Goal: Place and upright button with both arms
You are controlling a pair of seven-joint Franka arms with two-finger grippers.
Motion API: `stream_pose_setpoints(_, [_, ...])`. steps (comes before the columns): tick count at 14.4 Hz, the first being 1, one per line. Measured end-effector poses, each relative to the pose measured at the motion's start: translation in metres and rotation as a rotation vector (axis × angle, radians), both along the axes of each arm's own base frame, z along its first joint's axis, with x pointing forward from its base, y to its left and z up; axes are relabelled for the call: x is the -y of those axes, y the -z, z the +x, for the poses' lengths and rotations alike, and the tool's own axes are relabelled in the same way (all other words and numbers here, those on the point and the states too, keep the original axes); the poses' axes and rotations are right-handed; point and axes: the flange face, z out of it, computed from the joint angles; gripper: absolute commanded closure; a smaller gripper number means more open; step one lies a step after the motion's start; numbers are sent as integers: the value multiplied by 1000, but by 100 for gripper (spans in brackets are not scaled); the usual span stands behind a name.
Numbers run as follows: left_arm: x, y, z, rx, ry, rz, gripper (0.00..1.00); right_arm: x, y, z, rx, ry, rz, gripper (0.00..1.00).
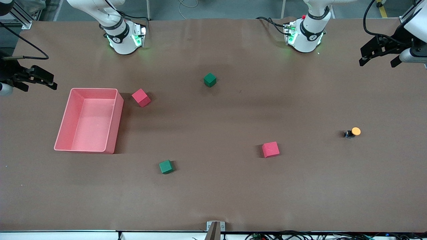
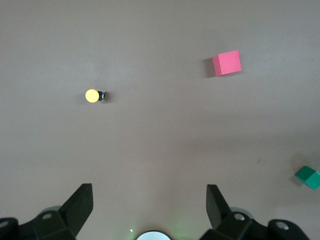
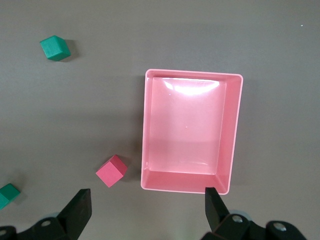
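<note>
Both grippers hang released and empty above the two ends of the worktop, arms waiting.

Left gripper (image 1: 380,55) is up over the left arm's end of the worktop (image 1: 300,193), jaws spread wide; right gripper (image 1: 35,80) is up over the right arm's end, beside the pink tray (image 1: 113,120), jaws spread too, its arm mostly cut off at the edge of view. The button (image 1: 353,132) lies tipped on its side near the left arm's end, orange cap showing, its small dark body hard to make out. Nearest to it is a red cube (image 1: 270,149); another red cube (image 1: 141,97) sits just beside the tray. Two green cubes, one (image 1: 209,80) nearer the bases, one (image 1: 166,166) nearer the front camera, lie well apart.
</note>
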Motion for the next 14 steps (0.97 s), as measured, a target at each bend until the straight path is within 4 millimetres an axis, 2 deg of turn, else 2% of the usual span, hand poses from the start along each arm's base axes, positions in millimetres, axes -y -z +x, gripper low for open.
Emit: stream_pose_setpoints(14, [-3,1,0,-3,1,46,0,0,0,0,-1,0,0,0])
